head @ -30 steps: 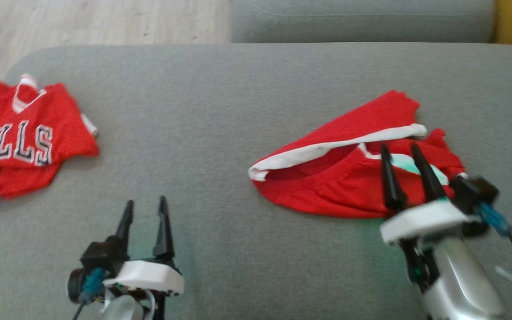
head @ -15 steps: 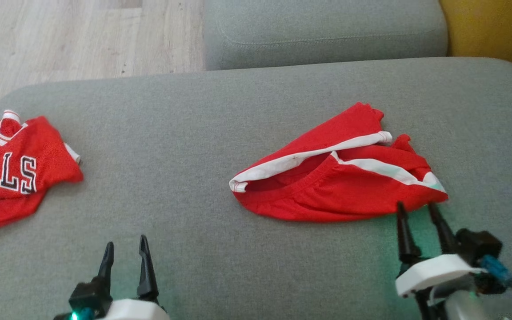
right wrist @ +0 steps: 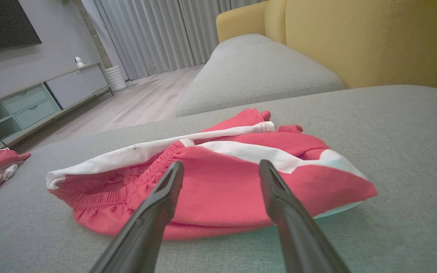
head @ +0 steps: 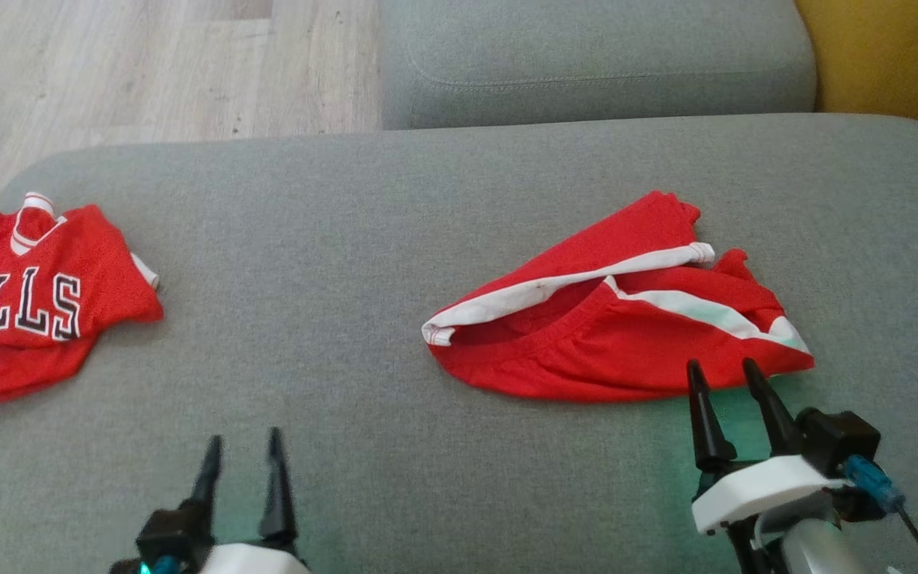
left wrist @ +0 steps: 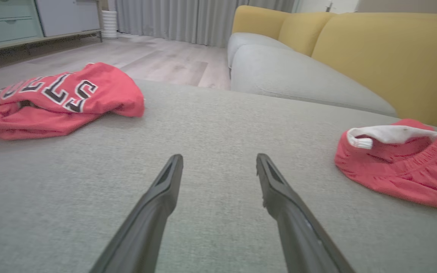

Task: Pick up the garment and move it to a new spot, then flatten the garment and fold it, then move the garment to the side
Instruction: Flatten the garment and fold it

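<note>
The garment, red shorts (head: 610, 351) with white trim, lies crumpled on the right of the grey seat cushion (head: 307, 239). Its elastic waist faces left. My right gripper (head: 722, 367) hovers open at the shorts' near edge, fingertips just short of the cloth and empty. In the right wrist view the shorts (right wrist: 222, 189) lie directly beyond the open right gripper (right wrist: 220, 164). My left gripper (head: 244, 437) stands open over bare cushion at the lower left. The left wrist view shows the left gripper (left wrist: 219, 157) open, with the shorts (left wrist: 400, 167) far off to the right.
A red jersey (head: 37, 303) with black-and-white lettering lies bunched at the cushion's left edge. Behind the seat are a second grey cushion (head: 586, 64), a yellow backrest (head: 897, 56) at the right and wooden floor (head: 148, 72) at the left.
The head camera has shifted. My right gripper has drawn back from above the shorts to their near edge, staying open. My left gripper sits lower in view, still open.
</note>
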Motion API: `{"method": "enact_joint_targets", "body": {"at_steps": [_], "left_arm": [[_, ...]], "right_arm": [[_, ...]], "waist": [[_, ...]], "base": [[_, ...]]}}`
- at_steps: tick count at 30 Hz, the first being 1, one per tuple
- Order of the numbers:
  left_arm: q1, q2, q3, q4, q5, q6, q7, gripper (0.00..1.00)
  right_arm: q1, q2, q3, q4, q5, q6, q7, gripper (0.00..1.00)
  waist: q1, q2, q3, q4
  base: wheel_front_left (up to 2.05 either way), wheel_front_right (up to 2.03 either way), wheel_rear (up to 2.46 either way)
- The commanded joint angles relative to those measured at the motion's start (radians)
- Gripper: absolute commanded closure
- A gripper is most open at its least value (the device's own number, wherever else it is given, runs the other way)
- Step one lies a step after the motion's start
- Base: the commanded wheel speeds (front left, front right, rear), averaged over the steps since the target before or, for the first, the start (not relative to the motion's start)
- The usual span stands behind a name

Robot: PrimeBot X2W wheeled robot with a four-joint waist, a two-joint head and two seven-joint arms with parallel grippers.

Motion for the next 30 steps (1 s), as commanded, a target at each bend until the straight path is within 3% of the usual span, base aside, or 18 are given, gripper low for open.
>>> {"method": "enact_joint_targets", "body": {"at_steps": [1,8,15,30], "left_arm": [[-0.051,0.003,0.007,-0.031,-0.012,-0.016,-0.007,0.00],[-0.156,0.003,-0.161,-0.021,-0.203,-0.124,-0.007,0.00],[-0.294,0.003,-0.340,0.048,-0.347,-0.148,-0.007,0.00],[-0.398,0.003,-0.351,0.142,-0.549,-0.151,-0.007,0.00]], "right_arm": [[-0.034,-0.005,0.031,-0.032,0.010,0.003,-0.007,0.00],[-0.053,-0.005,0.068,-0.044,0.017,0.003,-0.007,0.00],[-0.091,-0.005,0.077,-0.057,0.015,0.003,-0.007,0.00],[-0.131,-0.005,0.068,-0.072,0.025,0.003,-0.007,0.00]], "waist": [[0.0001,-0.0001,0.003,0.001],[0.0001,-0.0001,0.058,-0.015],[0.0001,-0.0001,0.141,-0.066],[0.0001,-0.0001,0.224,-0.126]], "base": [[0.00,0.00,0.00],[0.00,0.00,0.00],[0.00,0.00,0.00],[0.00,0.00,0.00]]}}
